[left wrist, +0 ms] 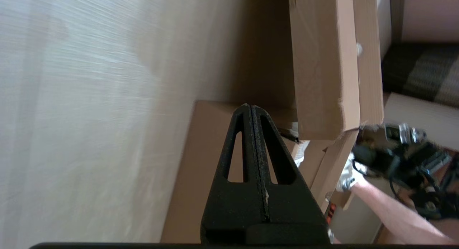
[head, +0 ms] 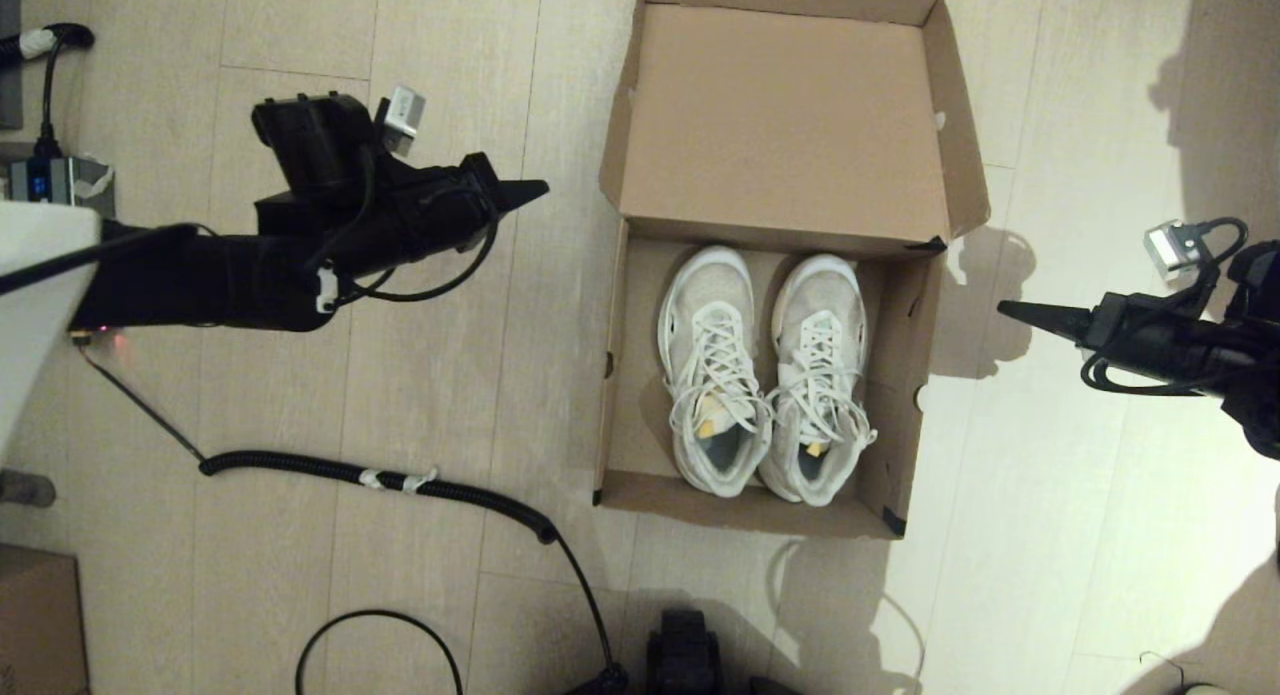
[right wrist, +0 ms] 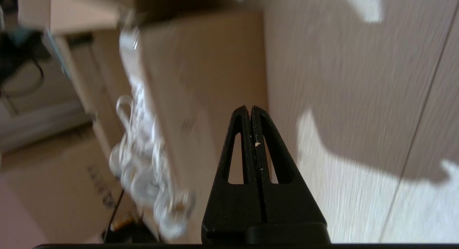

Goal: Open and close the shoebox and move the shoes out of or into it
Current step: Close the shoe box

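Open on the floor: large brown cardboard shoebox (head: pixel 775 265), lid flapped back toward 12 o'clock, white lace-up sneakers (head: pixel 765 375) inside; left gripper (head: pixel 535 187) at 9, right gripper (head: pixel 1005 310) at 3, both pinched empty; next, probably moving in to the box's sides.

shoebox (head: pixel 905 375): 1, lid flipped open | white shoes (head: pixel 765 375): 2, side by side inside it | grippers: 2, left gripper (head: pixel 535 187), right gripper (head: pixel 1005 309) | coiled floor cable (head: pixel 380 475): 1, lower left of frame

Pale plank floor (head: pixel 420 375) under shoebox (head: pixel 905 375), coiled cable (head: pixel 380 475)
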